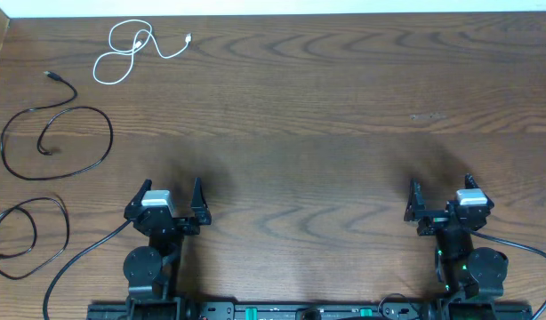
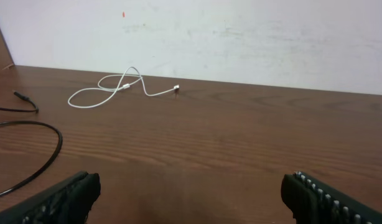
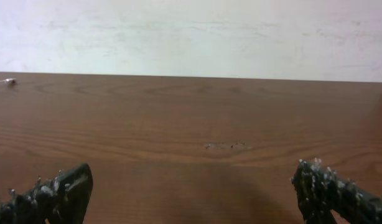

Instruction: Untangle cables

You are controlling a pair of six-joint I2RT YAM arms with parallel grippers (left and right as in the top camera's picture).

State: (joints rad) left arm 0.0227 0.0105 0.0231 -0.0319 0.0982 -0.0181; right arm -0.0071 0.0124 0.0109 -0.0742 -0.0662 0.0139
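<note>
At the bottom of the overhead frame, two black robot arms sit on the brown wood-grain table (image 1: pixel 300 133). The left gripper (image 1: pixel 173 188) at lower left and the right gripper (image 1: pixel 440 187) at lower right both stand with jaws spread wide, holding nothing. Each wrist view shows bare wood between the dark fingers (image 2: pixel 60 199).

At the left edge, level with the left arm, a thin black cable in a loose loop (image 1: pixel 66 229) lies flat, partly cut off by the frame. Just above it, apart from it, a second thin black cable (image 1: pixel 110 138) forms a wider open loop, its small plug end pointing up-left. This loop also shows at the left edge of the left wrist view (image 2: pixel 57 143).

Farthest, in the upper left, a thin white cable (image 1: pixel 133 46) lies in small overlapping loops near the pale wall, well apart from both black cords.
</note>
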